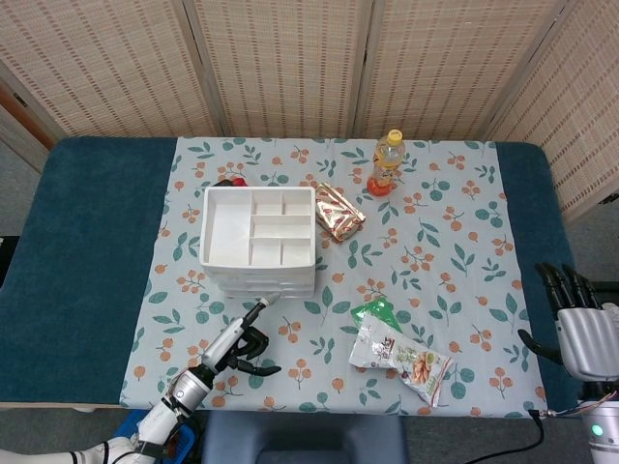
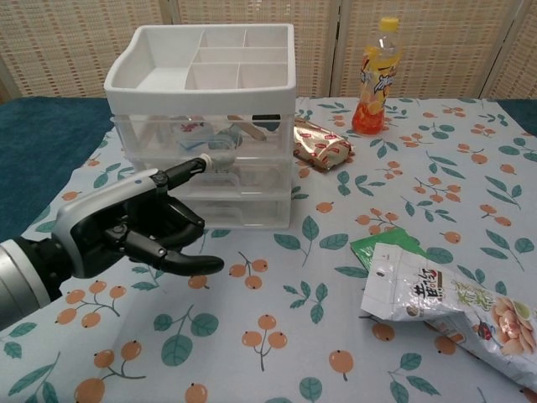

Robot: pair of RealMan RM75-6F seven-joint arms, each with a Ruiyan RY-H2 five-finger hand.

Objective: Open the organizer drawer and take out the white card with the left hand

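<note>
Covering most of the blue table (image 1: 87, 261) is a floral tablecloth (image 1: 455, 242), white with orange berries and green leaves; woven screens (image 1: 290, 58) stand behind.

Organizer (image 2: 205, 117): white plastic, open compartmented tray on top, three clear drawers below, all pushed in. It stands on the left-centre part of the cloth. Contents of the top drawer show only dimly through the clear front; the white card cannot be made out among them.

Left hand (image 2: 126, 231): dark palm with grey back, low over the cloth just in front of the organizer. One finger is stretched out, its pale tip at the front of the upper drawers; whether it touches cannot be told. The other fingers are curled in loosely and the thumb points right. It holds nothing.

Right hand (image 1: 580, 324): at the table's right edge, well apart from everything on the cloth, fingers pointing forward and spread, holding nothing. Seen in the head view only.

Snack bag (image 2: 445, 306): white, printed, lying flat near the front right, partly overlapping a green packet (image 2: 382, 246).

Bottle (image 2: 377, 80): orange drink, yellow cap, upright at the back.

Foil packet (image 2: 321, 143): red and gold, lying just right of the organizer.
</note>
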